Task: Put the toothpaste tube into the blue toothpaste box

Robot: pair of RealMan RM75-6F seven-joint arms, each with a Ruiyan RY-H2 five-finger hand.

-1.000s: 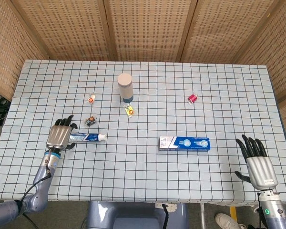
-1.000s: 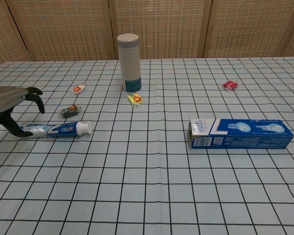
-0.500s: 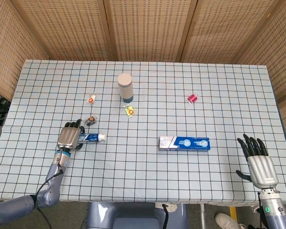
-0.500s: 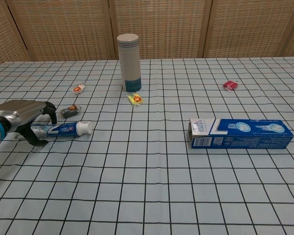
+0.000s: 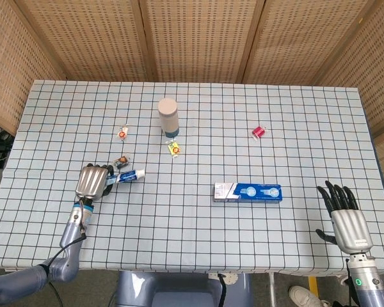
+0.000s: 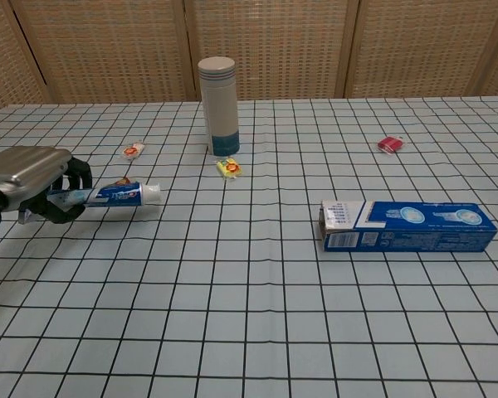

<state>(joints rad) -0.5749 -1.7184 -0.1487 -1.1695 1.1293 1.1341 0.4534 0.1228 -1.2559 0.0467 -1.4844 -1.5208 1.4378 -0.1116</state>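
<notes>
My left hand (image 5: 93, 181) (image 6: 33, 178) grips the tail end of the toothpaste tube (image 5: 129, 175) (image 6: 120, 193), a blue and white tube with a white cap pointing right. The tube is lifted a little off the checked cloth. The blue toothpaste box (image 5: 248, 192) (image 6: 407, 225) lies flat right of centre, its white end flap facing left toward the tube. My right hand (image 5: 345, 217) hovers open at the table's near right corner, fingers spread, holding nothing; the chest view does not show it.
A tall white bottle (image 5: 168, 117) (image 6: 218, 105) stands at the back centre. Small wrapped sweets (image 5: 174, 148) (image 5: 123, 133) (image 5: 121, 160) lie near it and beside the tube. A red item (image 5: 258, 132) (image 6: 389, 144) sits at the back right. A checked tablecloth (image 5: 198, 236) covers the table.
My left hand closed around the tube's tail and raised it off the cloth, the cap end now tilted up and further back. The right hand has barely moved.
</notes>
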